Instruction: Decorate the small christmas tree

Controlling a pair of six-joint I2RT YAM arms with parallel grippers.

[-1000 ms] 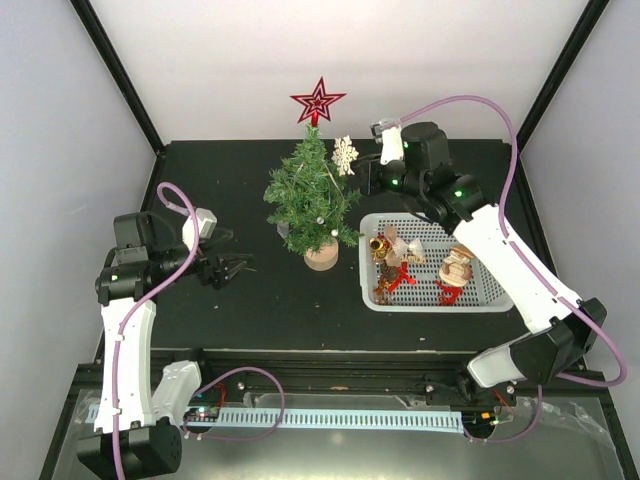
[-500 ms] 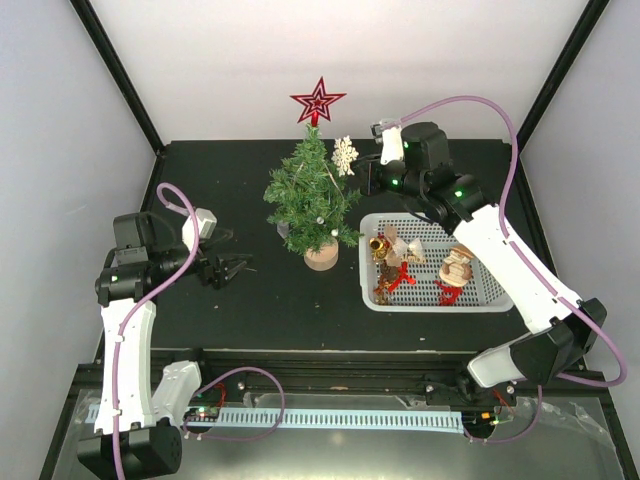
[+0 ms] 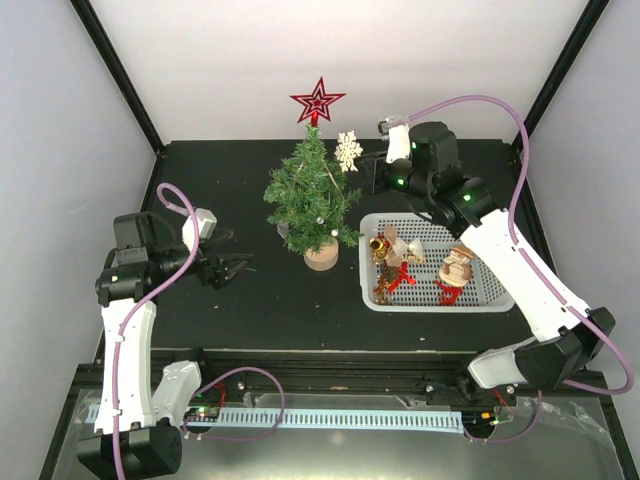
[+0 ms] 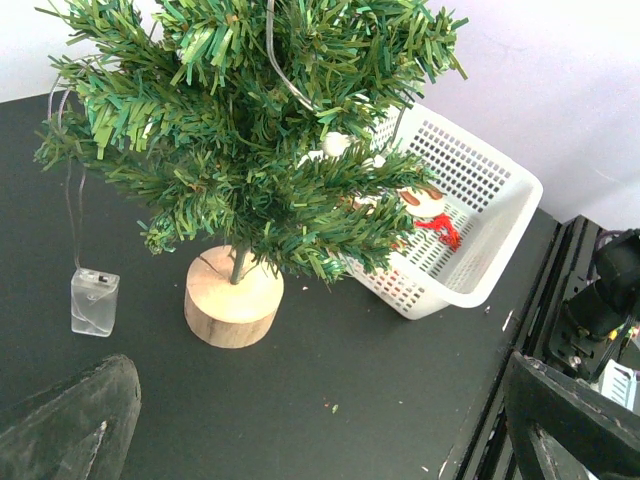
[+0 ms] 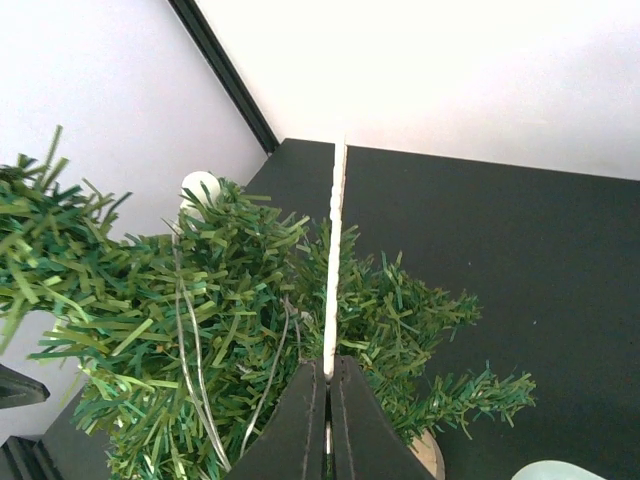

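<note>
The small christmas tree (image 3: 312,198) stands mid-table on a round wooden base (image 3: 321,257), with a red star (image 3: 318,101) on top and a thin light wire through its branches. It also shows in the left wrist view (image 4: 260,160) and the right wrist view (image 5: 230,320). My right gripper (image 3: 368,170) is shut on a white snowflake ornament (image 3: 347,151), seen edge-on in the right wrist view (image 5: 333,270), held beside the tree's upper right branches. My left gripper (image 3: 238,267) is open and empty, low on the table left of the tree.
A white basket (image 3: 490,300) right of the tree holds several ornaments, including a red-and-white figure (image 3: 456,270) and a gold bell (image 3: 377,243). A small clear battery box (image 4: 94,301) lies on the table beside the tree base. Black frame posts stand at the back corners.
My right gripper has lifted slightly and drawn a little to the right with the snowflake. The left arm has not moved.
</note>
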